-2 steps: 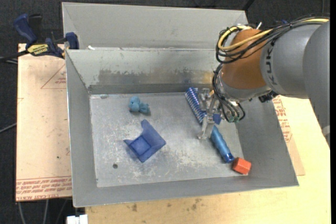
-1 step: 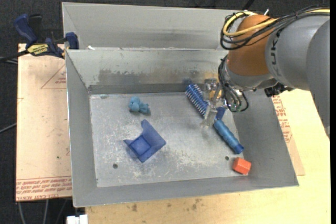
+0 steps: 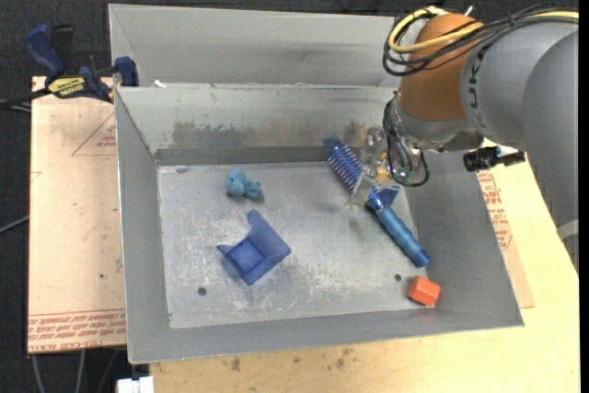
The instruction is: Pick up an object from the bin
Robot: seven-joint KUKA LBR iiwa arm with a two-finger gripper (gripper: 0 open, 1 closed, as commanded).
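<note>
The bin point(image 3: 276, 69) holds four loose things, not all well apart from one another. The arm point(image 3: 515, 78) comes in from 3 o'clock and ends low at the floor's right side.

The gripper point(image 3: 375, 172) is down over a blue brush point(image 3: 400, 235), the longest thing in the bin. The brush lies at about 2 to 3 o'clock of the floor's middle. Its long axis runs on a slant: the bristle head points to 10 o'clock, near the back wall, and the handle runs off to 5 o'clock. The gripper sits at the neck, where bristles meet handle, so the head shows on its 10 o'clock side and most of the handle on its 5 o'clock side. The wrist hides the neck itself. I cannot tell whether the gripper is released or clenched, nor whether it has the brush.

My judgement is that a lift turns on this slant. A grasp across the neck, closing along the 1-to-7 line, would take the brush square. The long handle would then hang heavy toward 5 o'clock and might tip.

A dark blue angular block point(image 3: 253, 251) lies at 8 o'clock of the floor's middle. A small pale blue lump point(image 3: 244, 186) lies at 10 o'clock. A small orange cube point(image 3: 423, 292) sits at about 4 o'clock, just past the handle's end and not touching it.
</note>
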